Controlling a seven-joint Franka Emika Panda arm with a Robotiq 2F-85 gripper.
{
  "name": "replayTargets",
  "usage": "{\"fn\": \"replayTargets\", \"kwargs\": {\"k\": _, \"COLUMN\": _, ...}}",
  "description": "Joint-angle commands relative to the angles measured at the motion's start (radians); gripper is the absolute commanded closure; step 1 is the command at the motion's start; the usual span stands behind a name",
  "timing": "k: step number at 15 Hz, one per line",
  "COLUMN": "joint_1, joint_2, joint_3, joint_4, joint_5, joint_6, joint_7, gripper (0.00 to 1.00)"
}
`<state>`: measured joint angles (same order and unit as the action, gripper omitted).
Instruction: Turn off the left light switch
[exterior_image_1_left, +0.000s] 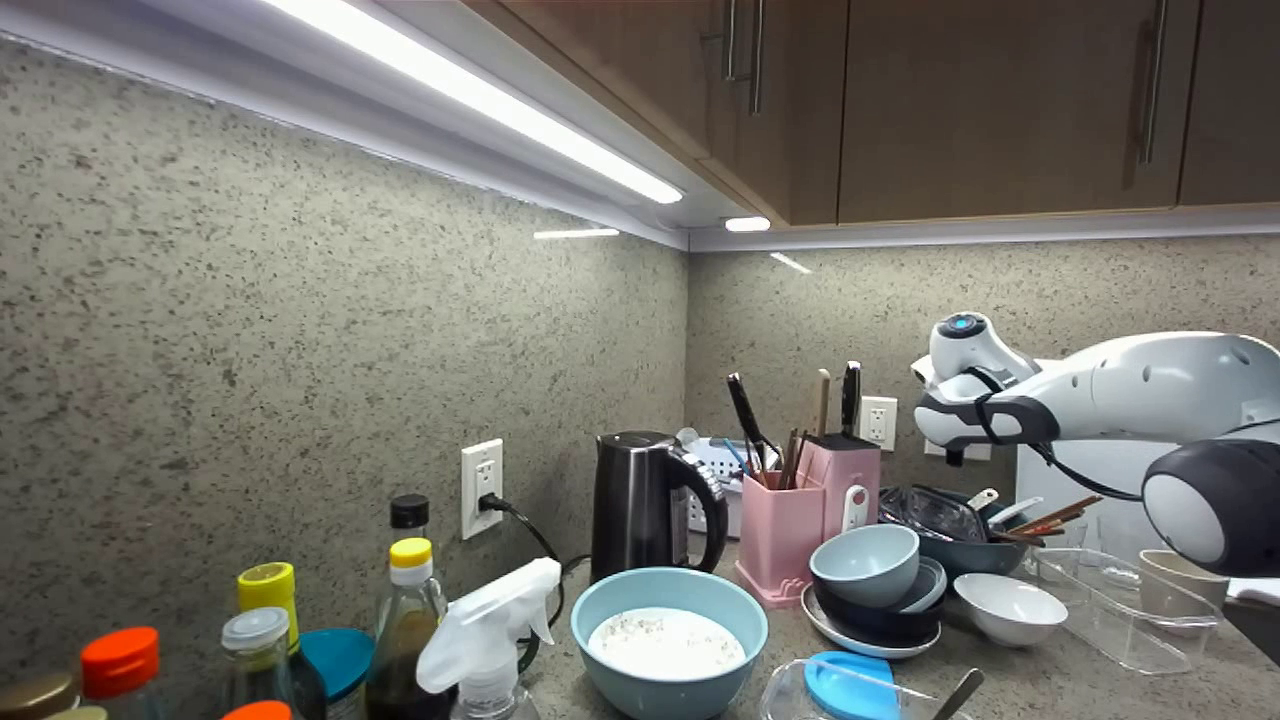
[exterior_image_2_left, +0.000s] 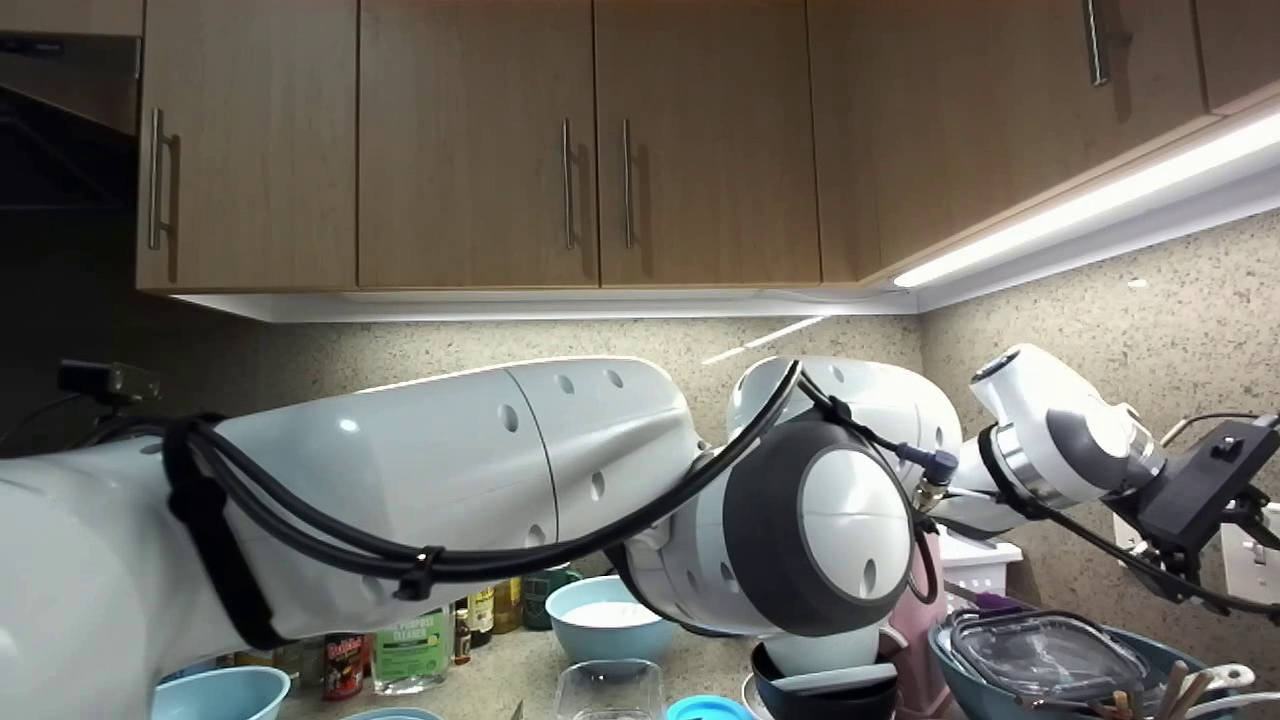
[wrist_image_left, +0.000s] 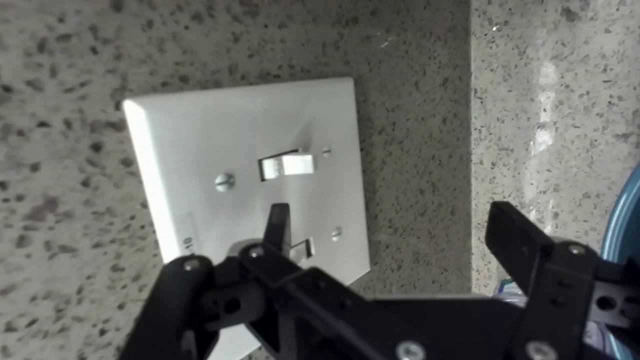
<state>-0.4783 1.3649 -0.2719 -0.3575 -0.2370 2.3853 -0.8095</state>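
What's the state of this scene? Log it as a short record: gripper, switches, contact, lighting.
gripper: open, at the switch plate in the wrist view
switch plate: white, on the speckled wall
upper toggle: unobstructed, tipped toward the picture's right
lower toggle: partly hidden behind a finger
contact: cannot tell whether that finger touches the lower toggle
under-cabinet lighting: lit in both exterior views

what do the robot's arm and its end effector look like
The Franka Emika Panda arm is glossy white and rounded, with dark grey joint rings, black cables strapped along it and a small blue-lit disc. The Robotiq end effector is black and angular, with two fingers and silver screws.
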Motion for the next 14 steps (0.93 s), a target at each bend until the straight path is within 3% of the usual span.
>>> {"fn": "replayTargets", "kwargs": {"k": 1, "joint_1": 0.002, "joint_2": -0.046, "joint_3": 0.011, "joint_4": -0.022, "joint_5": -0.009, "joint_6": 0.014, "joint_7": 0.018, "gripper": 0.00}}
{"fn": "replayTargets", "kwargs": {"k": 9, "joint_1": -0.002, "joint_2": -0.055, "joint_3": 0.064, "joint_4": -0.044, "joint_5": 0.014, "joint_6": 0.008, "joint_7": -0.004, "gripper": 0.00}}
{"fn": "replayTargets", "kwargs": {"k": 14, "joint_1": 0.003, "joint_2": -0.051, "joint_3": 0.053, "joint_4": -0.042, "joint_5": 0.003, "joint_6": 0.020, "joint_7": 0.020, "gripper": 0.00}}
